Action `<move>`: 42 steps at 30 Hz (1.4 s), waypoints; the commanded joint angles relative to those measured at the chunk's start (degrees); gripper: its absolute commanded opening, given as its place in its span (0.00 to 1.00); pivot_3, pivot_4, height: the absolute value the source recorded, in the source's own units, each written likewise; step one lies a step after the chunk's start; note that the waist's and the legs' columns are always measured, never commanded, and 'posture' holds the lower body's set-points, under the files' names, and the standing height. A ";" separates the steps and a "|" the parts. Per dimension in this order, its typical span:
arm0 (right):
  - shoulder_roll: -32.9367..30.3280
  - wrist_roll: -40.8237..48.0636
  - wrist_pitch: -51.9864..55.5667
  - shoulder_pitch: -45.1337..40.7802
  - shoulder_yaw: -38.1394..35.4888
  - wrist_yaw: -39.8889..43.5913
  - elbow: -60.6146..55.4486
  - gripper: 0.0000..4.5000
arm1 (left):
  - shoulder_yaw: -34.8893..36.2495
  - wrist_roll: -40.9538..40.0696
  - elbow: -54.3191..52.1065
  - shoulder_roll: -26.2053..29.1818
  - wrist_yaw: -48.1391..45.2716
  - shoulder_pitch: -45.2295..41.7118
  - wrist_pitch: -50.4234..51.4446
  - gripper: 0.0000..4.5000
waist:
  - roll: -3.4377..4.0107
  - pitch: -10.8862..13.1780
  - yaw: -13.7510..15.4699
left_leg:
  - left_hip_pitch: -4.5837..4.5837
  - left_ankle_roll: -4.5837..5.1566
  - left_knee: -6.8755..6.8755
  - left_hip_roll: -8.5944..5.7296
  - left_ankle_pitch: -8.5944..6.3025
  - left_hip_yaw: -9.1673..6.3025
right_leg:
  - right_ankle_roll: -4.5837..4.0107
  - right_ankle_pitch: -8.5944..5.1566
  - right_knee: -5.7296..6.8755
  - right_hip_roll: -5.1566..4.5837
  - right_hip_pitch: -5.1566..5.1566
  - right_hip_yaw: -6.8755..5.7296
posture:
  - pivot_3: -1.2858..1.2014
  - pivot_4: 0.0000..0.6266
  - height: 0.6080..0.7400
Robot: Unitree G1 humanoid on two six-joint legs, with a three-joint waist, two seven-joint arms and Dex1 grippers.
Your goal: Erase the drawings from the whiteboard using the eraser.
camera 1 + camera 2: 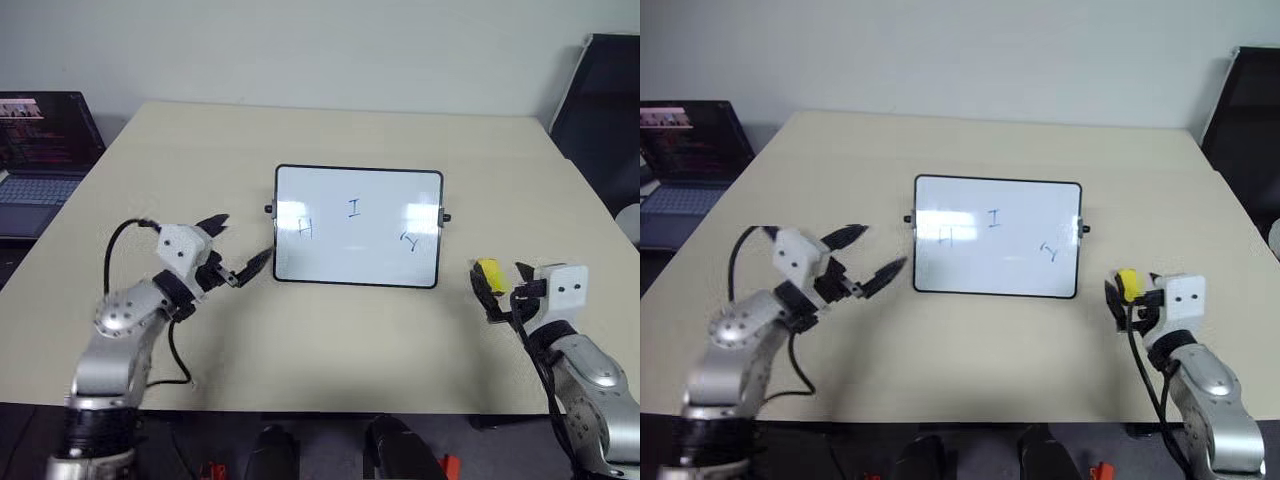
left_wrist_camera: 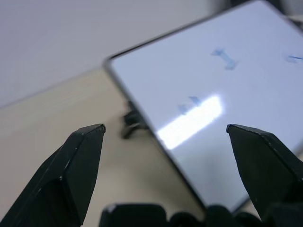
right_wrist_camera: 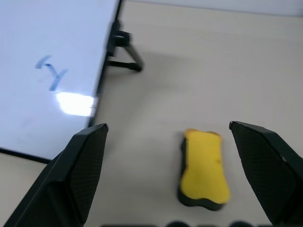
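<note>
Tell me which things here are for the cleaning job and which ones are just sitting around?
For the job:
- whiteboard
- drawings
- eraser
- right end effector, open around the eraser

Just lying about:
- laptop
- table
- black chair

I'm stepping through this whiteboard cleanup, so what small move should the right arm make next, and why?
Probably lower the right gripper over the yellow eraser and close on it. Its jaws stand open with the eraser lying loose on the table between them, and the blue drawings are still on the whiteboard.
</note>
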 commanded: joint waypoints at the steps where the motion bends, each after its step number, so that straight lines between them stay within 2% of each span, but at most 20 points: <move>1: -1.01 4.70 9.10 -1.62 -2.76 -2.46 -7.18 1.00 | -4.05 -5.11 -1.90 2.17 -7.72 -10.18 7.11 1.00 | -0.03 0.02 0.25 | -0.03 0.00 0.02 0.00 0.00 -0.06 | 0.00 0.00 0.00 0.00 0.00 -0.06 | 0.52 0.24 1.00; 7: 1.01 5.50 23.99 -6.75 -2.19 -10.70 -9.39 1.00 | -12.58 -8.61 -2.20 3.31 -20.98 -20.86 14.23 1.00 | 0.06 0.04 -0.33 | -0.02 0.01 0.03 0.01 0.00 -0.06 | 0.01 0.00 0.00 0.01 0.02 -0.07 | 0.52 0.24 1.00; 14: 1.82 4.39 28.25 -14.95 -4.22 -13.75 -2.37 1.00 | -18.59 -6.71 2.10 -0.04 -29.02 -29.69 13.21 1.00 | 0.09 0.07 -0.46 | -0.05 0.02 0.02 0.01 0.01 -0.08 | 0.01 0.00 0.06 0.04 -0.03 -0.08 | 0.52 0.24 1.00; 25: -2.50 2.04 24.41 -18.54 -2.95 -8.92 9.87 1.00 | -18.44 -4.30 5.06 -2.18 -30.95 -30.37 9.94 1.00 | 0.13 0.09 -0.42 | -0.08 0.03 -0.01 0.01 0.00 -0.08 | 0.15 0.01 0.08 0.04 -0.02 -0.09 | 0.52 0.24 1.00; 37: -2.80 -1.14 19.68 -19.61 -1.14 -6.27 17.22 1.00 | -17.98 -3.59 5.40 -1.64 -31.36 -29.21 8.82 1.00 | 0.16 0.11 -0.38 | -0.07 0.03 0.01 0.00 0.00 -0.08 | 0.17 0.02 0.08 0.04 0.00 -0.07 | 0.52 0.24 1.00; 40: -2.65 -1.62 19.08 -19.85 -1.33 -5.97 18.08 0.87 | -17.78 -3.44 5.58 -1.53 -31.37 -28.86 8.42 1.00 | 0.16 0.11 -0.36 | -0.07 0.03 0.01 0.00 0.00 -0.09 | 0.20 0.04 0.09 0.04 0.00 -0.08 | 0.52 0.24 1.00; 42: -2.50 -1.89 18.74 -19.92 -1.42 -5.84 18.49 0.72 | -17.70 -3.34 5.73 -1.45 -31.33 -28.62 8.11 1.00 | 0.16 0.11 -0.36 | -0.07 0.03 0.01 0.00 0.00 -0.08 | 0.20 0.05 0.09 0.04 0.00 -0.08 | 0.52 0.24 1.00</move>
